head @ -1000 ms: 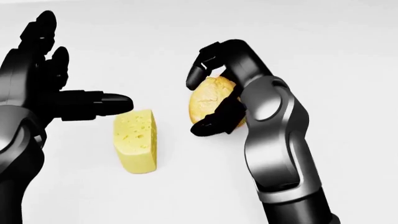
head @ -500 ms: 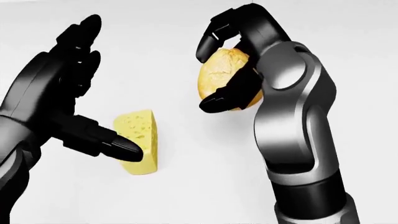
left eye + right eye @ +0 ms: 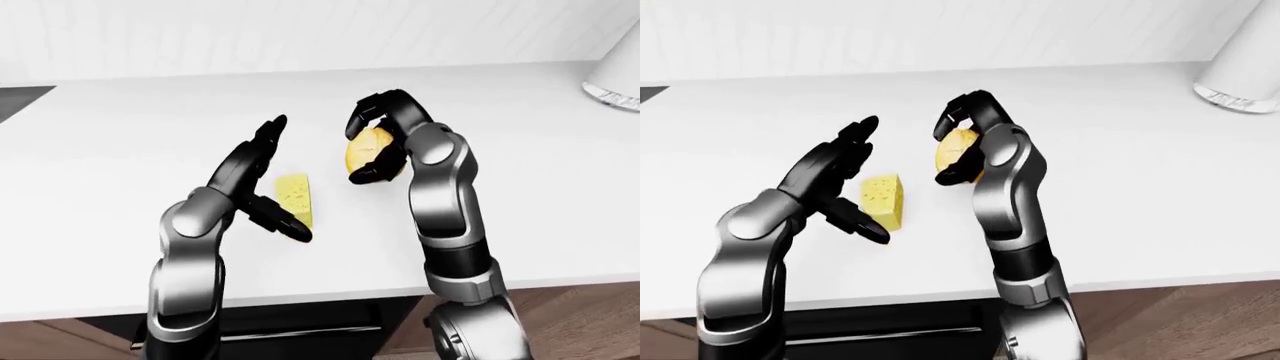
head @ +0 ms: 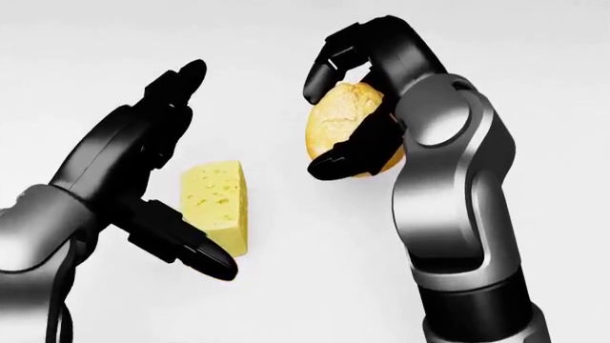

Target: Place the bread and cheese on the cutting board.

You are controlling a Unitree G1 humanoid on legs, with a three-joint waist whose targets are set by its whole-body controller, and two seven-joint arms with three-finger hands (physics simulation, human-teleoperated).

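White counter point(image 3: 110, 150) beneath a pale panelled wall, with a white cylindrical thing point(image 3: 618, 75) at the left-eye view's right edge and a dark patch at the far left; no cutting board visible in any view. Right hand point(image 4: 355, 100) curled round the bread point(image 4: 341, 121), fingers over its top and thumb under its lower edge, roll apparently lifted clear of the counter. Left hand point(image 4: 152, 171) spread wide and empty, just left of the cheese point(image 4: 219, 204), which stood on the counter on its cut face; thumb reaching below the wedge, contact too close to judge. Likely risks: bread pinched by only a few fingertips, so a quick swing could roll it out of the grasp; cheese upright and narrow, so a sideways nudge from the open palm could tip or push it away instead of catching it; with the board out of sight, carrying blind could mean a misplaced drop.
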